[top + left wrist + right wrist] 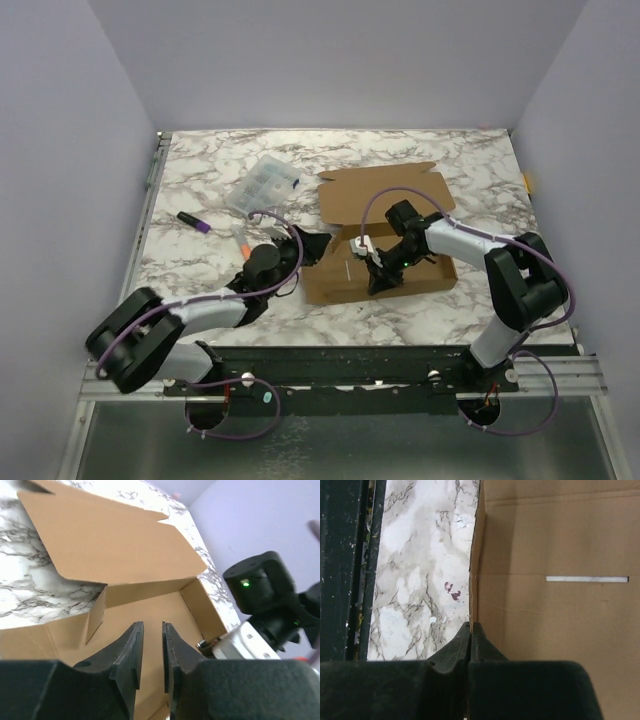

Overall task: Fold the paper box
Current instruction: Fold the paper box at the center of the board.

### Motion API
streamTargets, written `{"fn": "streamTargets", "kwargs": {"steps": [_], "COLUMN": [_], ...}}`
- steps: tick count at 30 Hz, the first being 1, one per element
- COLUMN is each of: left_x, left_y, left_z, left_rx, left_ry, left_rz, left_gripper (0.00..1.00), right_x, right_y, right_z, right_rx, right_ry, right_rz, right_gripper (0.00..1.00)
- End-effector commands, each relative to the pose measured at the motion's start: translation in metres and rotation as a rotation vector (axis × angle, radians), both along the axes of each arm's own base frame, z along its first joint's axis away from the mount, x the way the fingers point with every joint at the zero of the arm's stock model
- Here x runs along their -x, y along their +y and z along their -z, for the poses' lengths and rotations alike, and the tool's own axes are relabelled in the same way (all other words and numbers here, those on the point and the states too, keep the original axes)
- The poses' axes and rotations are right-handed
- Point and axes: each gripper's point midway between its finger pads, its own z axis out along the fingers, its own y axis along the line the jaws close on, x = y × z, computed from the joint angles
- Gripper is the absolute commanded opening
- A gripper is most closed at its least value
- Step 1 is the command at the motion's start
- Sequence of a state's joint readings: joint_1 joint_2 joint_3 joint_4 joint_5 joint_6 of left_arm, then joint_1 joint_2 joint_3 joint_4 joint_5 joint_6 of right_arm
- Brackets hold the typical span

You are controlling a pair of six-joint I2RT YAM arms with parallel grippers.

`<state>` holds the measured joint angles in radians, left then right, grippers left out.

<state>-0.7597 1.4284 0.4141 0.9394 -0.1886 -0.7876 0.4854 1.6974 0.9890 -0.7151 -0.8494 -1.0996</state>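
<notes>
Two sets of jaws work the paper box (335,283) at mid-bench (450,150). The right jaws are closed, pinching its 6 o'clock wall upright. The left jaws are slightly parted and empty, over the 9 o'clock end. Walls are going up; next, I judge, the end flap tucks inward. The lid opens toward 12 o'clock, with a clear case (262,183) at 10 o'clock.

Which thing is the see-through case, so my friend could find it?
Look at the marble table, then left of the brown paper box. The case lies there toward the far side: the only clear plastic thing, split into little compartments.
</notes>
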Motion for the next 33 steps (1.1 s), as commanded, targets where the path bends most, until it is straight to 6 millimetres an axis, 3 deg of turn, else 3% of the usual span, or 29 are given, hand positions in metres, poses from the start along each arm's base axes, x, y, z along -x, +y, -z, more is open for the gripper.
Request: {"fn": "streamTargets", "kwargs": {"steps": [1,4,8,13,16,20,25,33], "left_x": [0.045,0.078,0.125,0.153,0.153,0.134,0.106,0.100], "left_y": [0.027,0.035,0.028,0.013,0.005,0.005,0.002,-0.032], "left_z": [0.024,0.037,0.053,0.062,0.079,0.096,0.092,0.087], "left_rx": [-0.195,-0.211,-0.175,-0.163,-0.192,-0.168,-0.101,-0.087], "left_ry": [0.079,0.186,0.320,0.379,0.394,0.401,0.332,0.312], "left_rz": [0.088,0.146,0.226,0.229,0.198,0.066,-0.058,0.003], "left_gripper": [0.27,0.22,0.17,0.15,0.15,0.14,0.12,0.09], "right_x": [0.019,0.018,0.016,0.016,0.014,0.015,0.018,0.020], "right_y": [-0.003,-0.003,0.000,-0.001,0.000,0.001,0.002,0.003], "right_z": [0.000,0.004,0.007,0.009,0.008,0.004,0.004,0.003], "right_rx": [0.004,0.015,0.025,0.031,0.029,0.016,0.009,-0.003], "right_ry": [0.047,0.073,0.105,0.106,0.104,0.103,0.110,0.117], "right_rz": [-0.008,0.004,0.020,0.028,0.033,0.033,0.029,0.024], "right_gripper": [0.00,0.00,0.00,0.00,0.00,0.00,0.00,0.00]}}
